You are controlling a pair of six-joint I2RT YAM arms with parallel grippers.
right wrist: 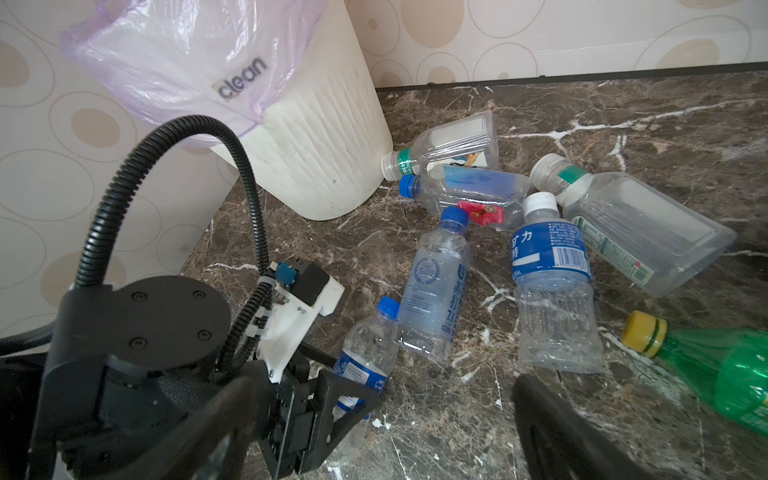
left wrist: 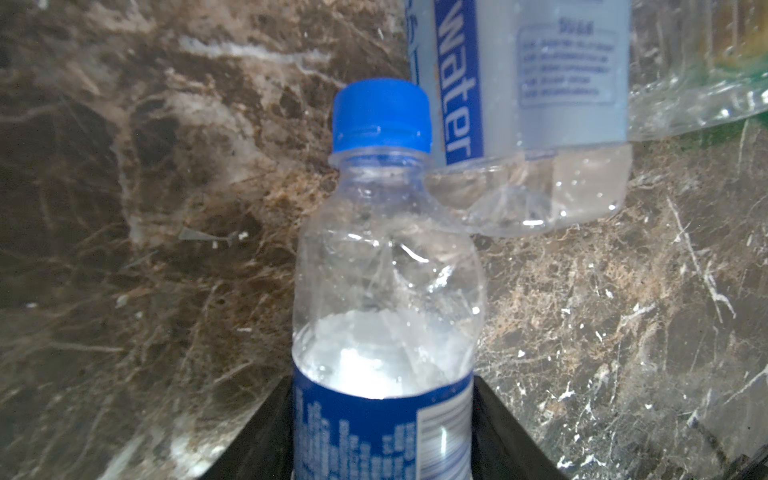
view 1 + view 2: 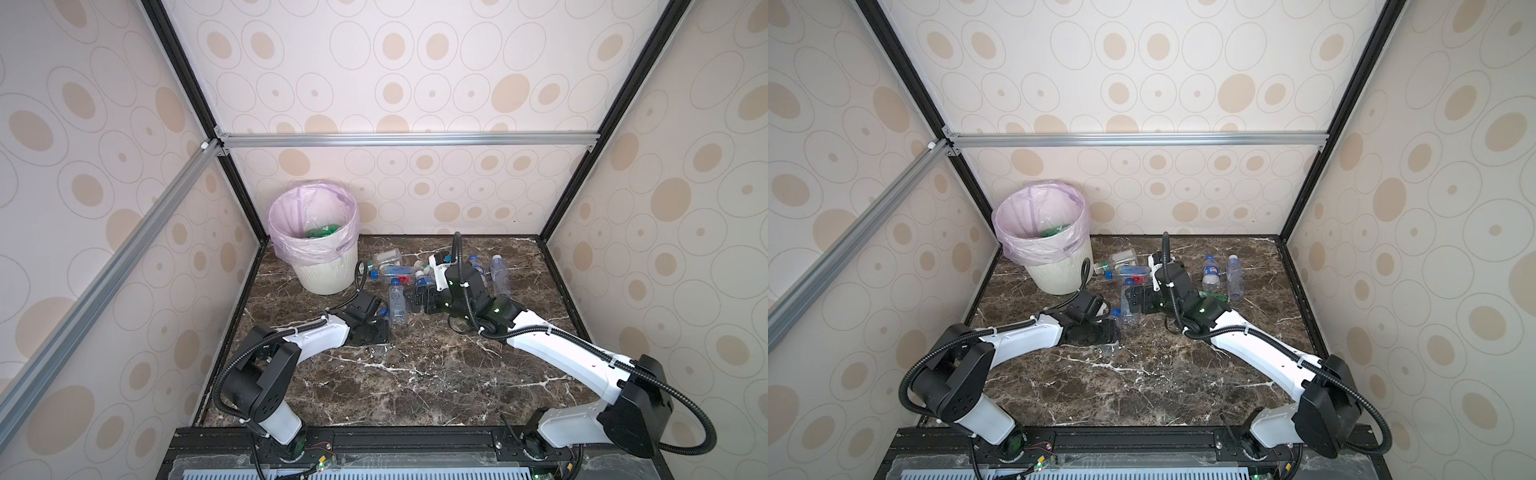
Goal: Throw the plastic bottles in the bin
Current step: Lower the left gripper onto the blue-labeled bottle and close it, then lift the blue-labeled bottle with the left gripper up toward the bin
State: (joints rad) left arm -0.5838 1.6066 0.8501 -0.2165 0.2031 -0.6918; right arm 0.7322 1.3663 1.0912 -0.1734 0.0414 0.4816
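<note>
- left gripper (image 2: pixel 382 415) is holding a small blue-capped bottle (image 2: pixel 386 270), fingers (image 2: pixel 266 436) pressing narrow on its blue label, low at the marble tabletop (image 3: pixel 415 374); cannot tell whether it is sitting clear of the surface.
- crumpled base of a "water"-labelled bottle (image 2: pixel 528 83) is touching the held one's shoulder; any lift is likely dragging or rolling it away.
- held wall is looking thin and dented; it could be buckling and slipping out mid-carry.
- right gripper (image 3: pixel 412 301) is hanging wide and empty just beside the same pair, near the left wrist; the arms are risking a bump if both are moving at once.
- ribbed bin (image 3: pixel 328 274) is standing tall in the far left corner, pink bag (image 3: pixel 307 249) sagging over its rim, green bottles (image 3: pixel 322 230) lying inside; a low swing is risking a knock on its wall, and an early release is risking a bounce off the rim.
- loose bottles (image 1: pixel 548 266) are lying scattered between the bin and the right arm.
</note>
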